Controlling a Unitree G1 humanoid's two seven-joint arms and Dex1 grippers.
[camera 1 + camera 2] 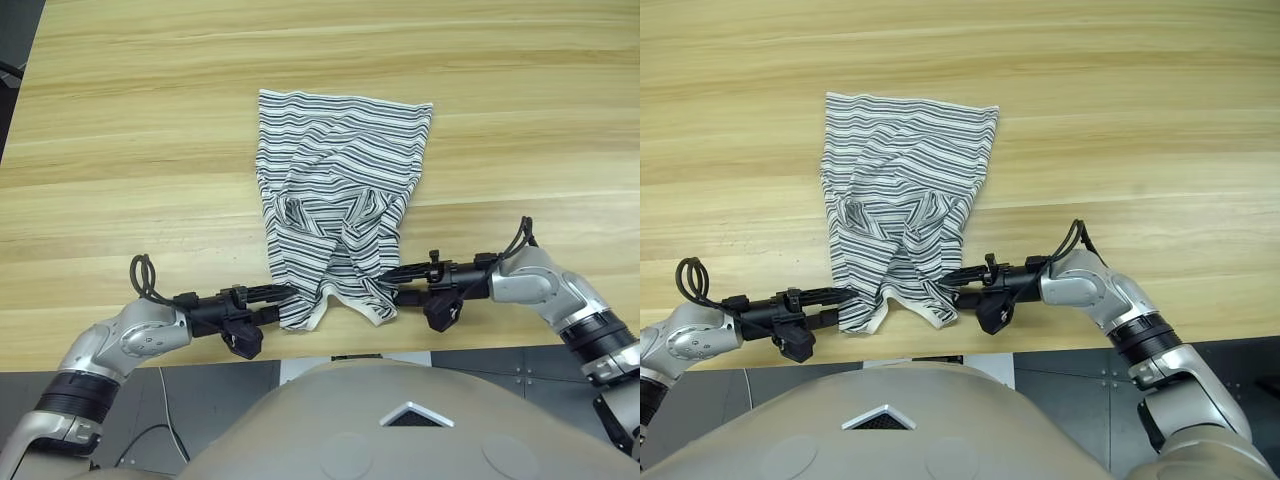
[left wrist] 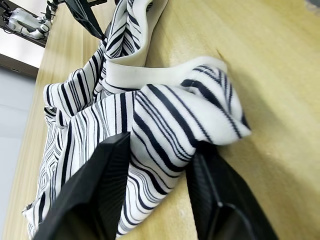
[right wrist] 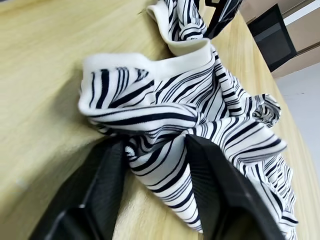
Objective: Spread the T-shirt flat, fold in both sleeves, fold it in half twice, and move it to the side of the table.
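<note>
A black-and-white striped T-shirt (image 1: 340,170) lies bunched on the wooden table (image 1: 120,150), with creased folds in its middle and a white band along its near edge. My left gripper (image 1: 283,292) is at the shirt's near left corner, shut on a wad of striped cloth (image 2: 165,110) between its black fingers (image 2: 95,190). At the near right corner my right gripper (image 1: 388,283) is likewise shut on the cloth (image 3: 175,105), which bulges between its fingers (image 3: 215,190). Both grippers are low over the table and point toward each other.
The table's front edge (image 1: 330,352) runs just on my side of both grippers. Bare wood stretches wide to the left, right and far side of the shirt. Dark floor (image 1: 15,40) shows past the table's far left corner.
</note>
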